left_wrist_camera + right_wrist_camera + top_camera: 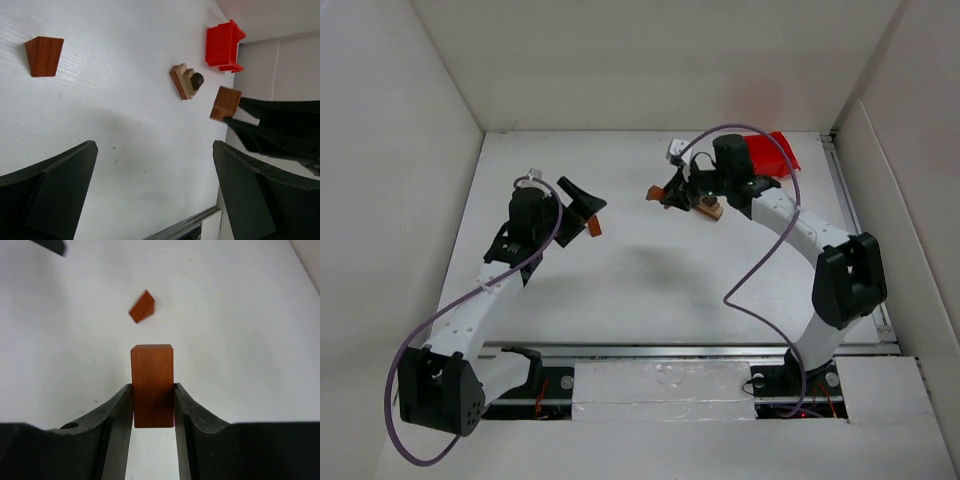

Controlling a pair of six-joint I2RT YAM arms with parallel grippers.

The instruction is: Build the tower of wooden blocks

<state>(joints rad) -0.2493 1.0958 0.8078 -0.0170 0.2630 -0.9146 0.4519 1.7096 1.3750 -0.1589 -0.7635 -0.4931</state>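
Note:
My right gripper (667, 194) is shut on a reddish-brown rectangular block (152, 385) and holds it above the table, just left of a small stack (710, 208). The stack is a tan stepped block (182, 82) with a dark round piece (197, 80) against it. The held block also shows in the left wrist view (226, 103). A reddish-brown trapezoid block (44, 56) lies alone on the table; it also shows in the right wrist view (142, 306) and the top view (594, 228). My left gripper (586, 206) is open and empty, high above that trapezoid block.
A red plastic bin (770, 152) stands at the back right, behind the right arm; it also shows in the left wrist view (225, 46). White walls enclose the table on three sides. A metal rail (690, 350) runs along the near edge.

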